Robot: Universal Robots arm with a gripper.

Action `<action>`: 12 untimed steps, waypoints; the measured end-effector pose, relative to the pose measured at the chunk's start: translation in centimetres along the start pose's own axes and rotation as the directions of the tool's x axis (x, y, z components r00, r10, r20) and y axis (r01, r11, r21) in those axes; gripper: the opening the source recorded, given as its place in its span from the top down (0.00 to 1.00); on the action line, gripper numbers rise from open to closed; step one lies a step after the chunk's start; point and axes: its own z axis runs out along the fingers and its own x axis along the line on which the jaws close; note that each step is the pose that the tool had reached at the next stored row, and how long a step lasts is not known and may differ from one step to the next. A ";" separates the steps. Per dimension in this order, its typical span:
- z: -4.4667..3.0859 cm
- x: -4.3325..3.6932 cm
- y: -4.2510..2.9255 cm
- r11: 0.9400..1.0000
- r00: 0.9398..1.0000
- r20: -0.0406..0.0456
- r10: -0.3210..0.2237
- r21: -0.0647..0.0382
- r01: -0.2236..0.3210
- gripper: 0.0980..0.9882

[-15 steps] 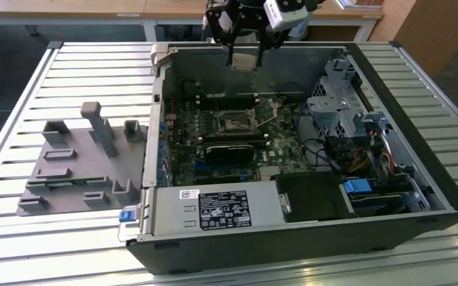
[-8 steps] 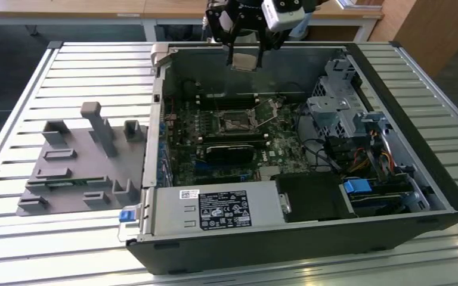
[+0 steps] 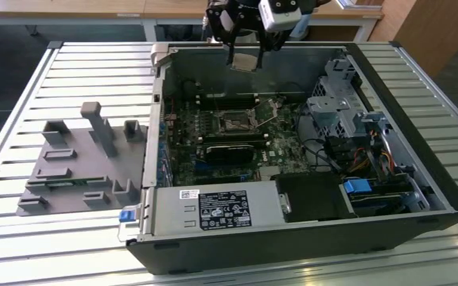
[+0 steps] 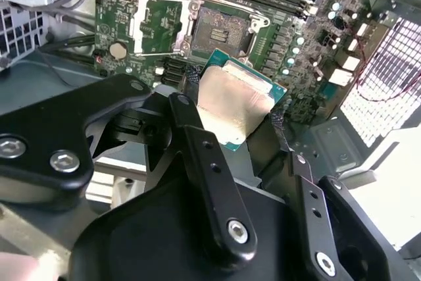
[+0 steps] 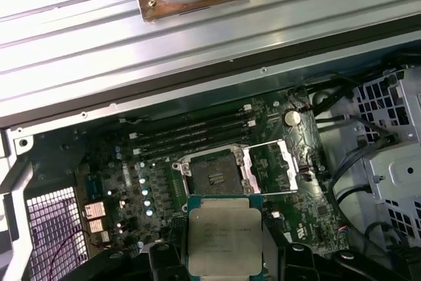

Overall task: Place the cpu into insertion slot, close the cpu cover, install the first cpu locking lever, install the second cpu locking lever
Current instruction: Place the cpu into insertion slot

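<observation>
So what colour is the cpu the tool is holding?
The cpu is silver-grey on top with a green rim, best seen in the first wrist view.

I record the cpu [image 4: 233,103] as having a dull silver-grey metal top with a faint sheen, set on a green laminate edge. The gripper [image 4: 229,115] is black with a matt to satin finish and is fitted with bright steel screws. The cpu cover [image 5: 270,166] is bare silvery metal, smooth and reflective. The insertion slot [image 5: 214,176] has a black plastic rim around a dark, finely textured contact grid. The circuit board [image 5: 125,162] is green and slightly glossy. The surface [image 3: 22,89] is ribbed satin aluminium. The fixture block [image 3: 70,173] is matt grey plastic. The case [image 3: 293,244] is matt black outside.
</observation>
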 end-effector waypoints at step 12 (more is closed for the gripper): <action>0.06 0.00 0.01 0.996 0.996 0.009 0.092 0.000 -0.092 0.50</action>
